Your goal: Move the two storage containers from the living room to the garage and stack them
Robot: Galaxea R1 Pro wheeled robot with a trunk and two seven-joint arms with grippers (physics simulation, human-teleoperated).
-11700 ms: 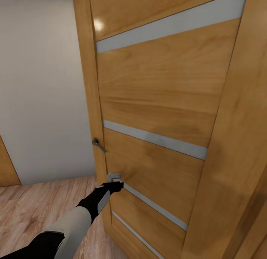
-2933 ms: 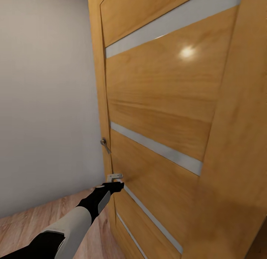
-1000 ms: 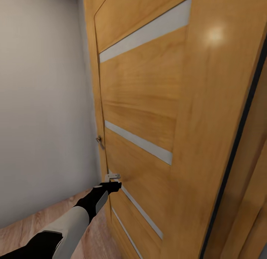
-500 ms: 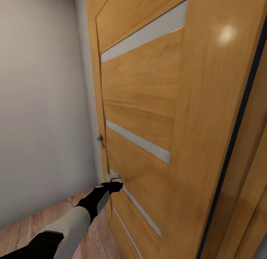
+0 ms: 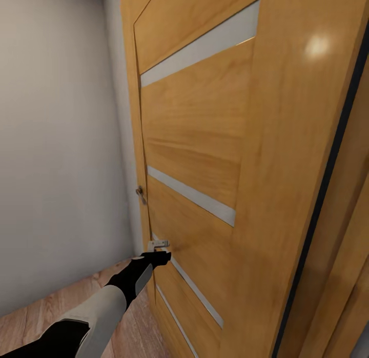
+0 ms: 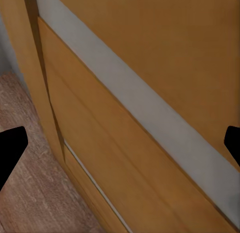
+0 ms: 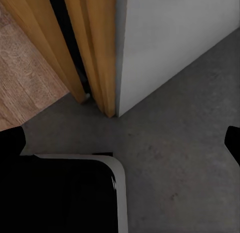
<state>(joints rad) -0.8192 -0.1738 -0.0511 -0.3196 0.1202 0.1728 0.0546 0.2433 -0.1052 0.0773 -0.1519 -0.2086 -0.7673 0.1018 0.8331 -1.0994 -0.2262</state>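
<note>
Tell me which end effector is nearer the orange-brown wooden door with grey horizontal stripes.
Left. The left end effector is extended up against the orange-brown wooden door, near its lower grey stripe. The right end effector points down at grey concrete floor, beside the door frame's base.

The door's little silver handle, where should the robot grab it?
Probably the free end of the lever handle, fingers closing across the thin bar. It sticks out on the wall side of the wooden door, so come from that side. The left gripper is lower, open against the door's face.
</note>
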